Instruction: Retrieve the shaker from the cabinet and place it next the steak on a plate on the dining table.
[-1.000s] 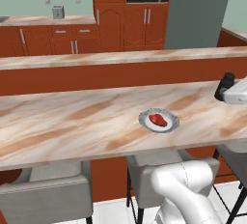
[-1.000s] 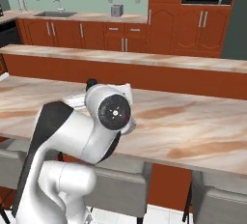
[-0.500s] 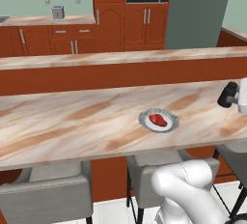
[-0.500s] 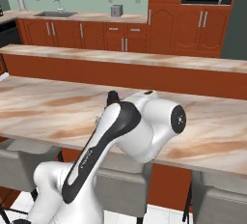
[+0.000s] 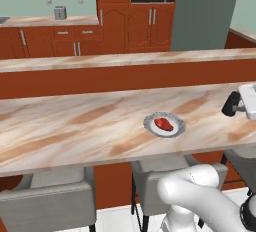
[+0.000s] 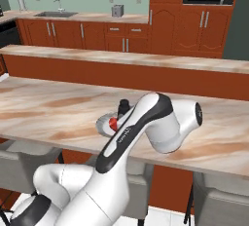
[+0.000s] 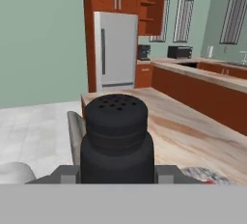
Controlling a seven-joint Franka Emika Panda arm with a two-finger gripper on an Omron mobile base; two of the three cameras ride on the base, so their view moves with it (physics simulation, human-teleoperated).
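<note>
Through the hand view I saw the gripper [image 7: 116, 179] closed on the shaker [image 7: 116, 138], whose perforated black top stood right in front of the lens. From the left base view, the hand held it above the dining table [image 5: 75, 126], out toward that view's right edge and well apart from the plate [image 5: 164, 125] with the steak [image 5: 163, 123] on it. Far off in the hand view, a cabinet [image 7: 153, 7] hung with its door open.

Base views flank dining table [image 5: 75, 126]; hand view close, level.
</note>
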